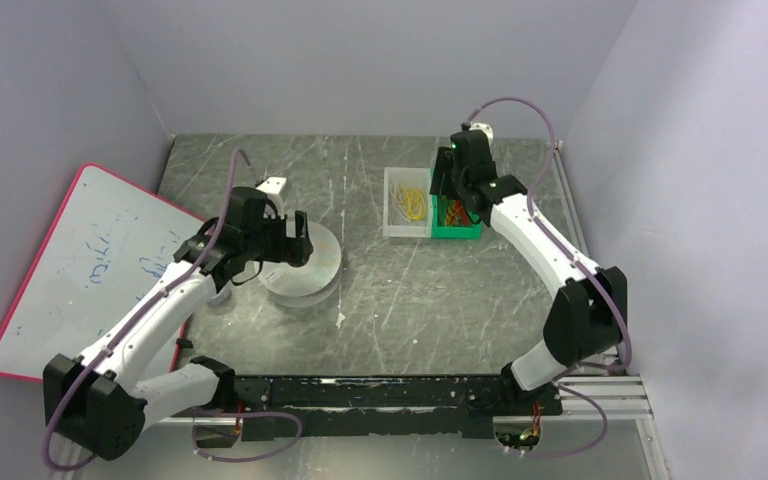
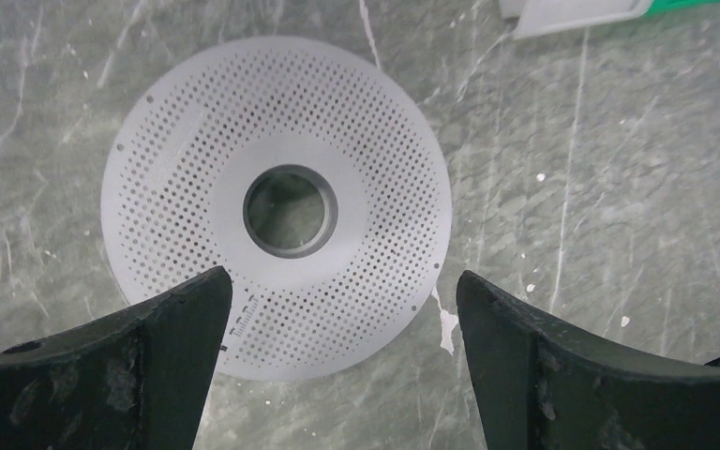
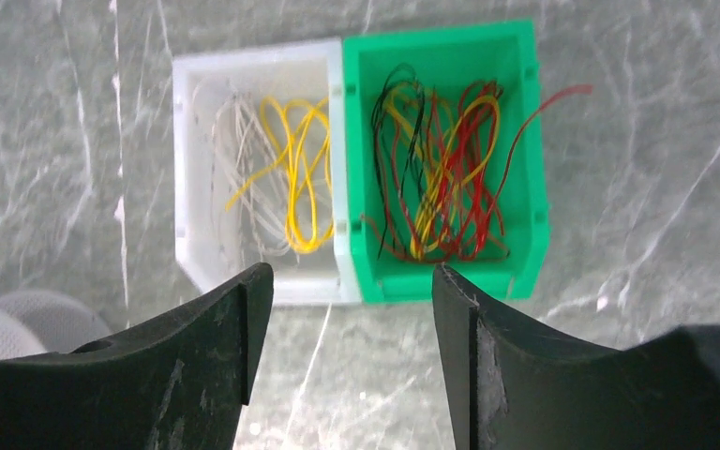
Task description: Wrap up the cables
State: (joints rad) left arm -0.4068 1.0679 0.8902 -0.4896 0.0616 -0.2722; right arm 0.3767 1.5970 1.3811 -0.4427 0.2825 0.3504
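Note:
A grey perforated spool with a round centre hole lies flat on the table, left of centre. My left gripper hovers over its near edge, open and empty; it shows in the top view too. A green bin holds red, black and yellow cables; a white bin beside it holds yellow and white cables. Both bins stand at the back right. My right gripper is open and empty, above the table just short of the bins.
A whiteboard with a red frame leans at the left wall. The grey marbled table is enclosed by white walls. A black rail runs along the near edge between the arm bases.

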